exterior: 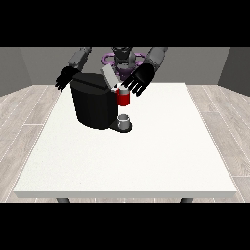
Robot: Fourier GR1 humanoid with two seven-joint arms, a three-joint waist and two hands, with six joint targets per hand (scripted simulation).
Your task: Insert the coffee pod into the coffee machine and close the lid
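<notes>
- The hand at the view's left hangs just behind the top-left corner of the coffee machine. Its fingers look spread out and straight, holding nothing. Can't tell if it touches the machine.
- The coffee machine is a big black box, on the left-middle part of the white table, near the far edge.
- The lid is a grey flap on top of the machine. It sticks up, tilted, so it's not shut yet.
- Just under the lid, at the machine's front-right, is a red part with a bit of white on top. Prob. where the pod goes.
- The coffee pod: can't pick it out for sure. The white bit on the red part might be it, or it may be hidden by the hand.
- A small grey cup sits on the machine's base, below the red part.
- The hand at the view's right is right above the red part, next to the lid. Fingers spread, pointing down. Can't see anything held in it.
- My guess on progress: pod is going in or just went in; lid closing is def. left to do.
- In the way: not much. The open lid stands close beside that hand, so it could bump it. The rest of the table has nothing else I can see.
</notes>
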